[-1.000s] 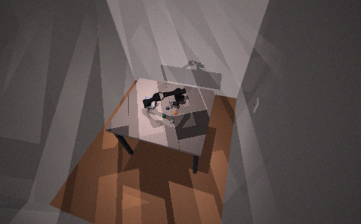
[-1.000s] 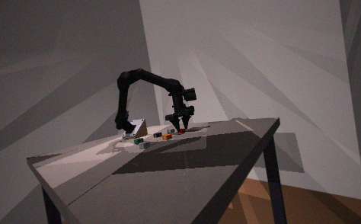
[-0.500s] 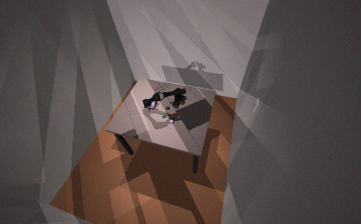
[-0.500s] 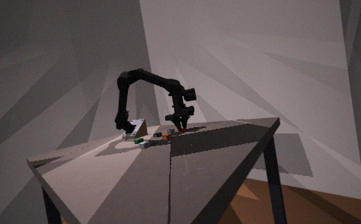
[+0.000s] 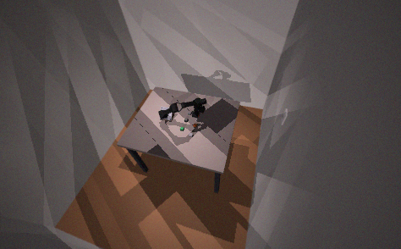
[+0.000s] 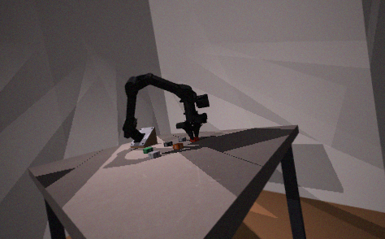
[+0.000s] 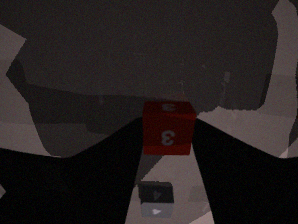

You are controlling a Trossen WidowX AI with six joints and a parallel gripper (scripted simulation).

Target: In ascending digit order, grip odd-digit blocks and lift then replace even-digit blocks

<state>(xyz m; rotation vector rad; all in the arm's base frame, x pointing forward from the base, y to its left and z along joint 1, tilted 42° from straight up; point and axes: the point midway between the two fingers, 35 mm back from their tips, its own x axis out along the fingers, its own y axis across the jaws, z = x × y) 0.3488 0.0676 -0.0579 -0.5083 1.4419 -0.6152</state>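
Observation:
My gripper [image 6: 194,137] [image 7: 166,124] is shut on the red block [image 6: 194,140] [image 7: 168,129], with one finger on each side of it. The block shows a 3 and sits upright at table height. A grey block [image 7: 156,200] lies below it in the wrist view; its digit looks like a 4. In the exterior view a pale grey block [image 6: 182,139] stands just left of the fingers. A dark block [image 6: 168,144] [image 5: 186,120], an orange block [image 6: 178,146] [image 5: 195,125], a green block [image 6: 147,150] [image 5: 182,129] and a light grey block [image 6: 154,154] [image 5: 191,135] show no readable digits there.
The table [image 5: 170,146] [image 6: 143,191] carries the arm and the blocks. A tilted white panel [image 6: 144,136] stands by the arm's base. Hard shadows cross the table top, and its edge [image 6: 246,183] runs along the right in the exterior view.

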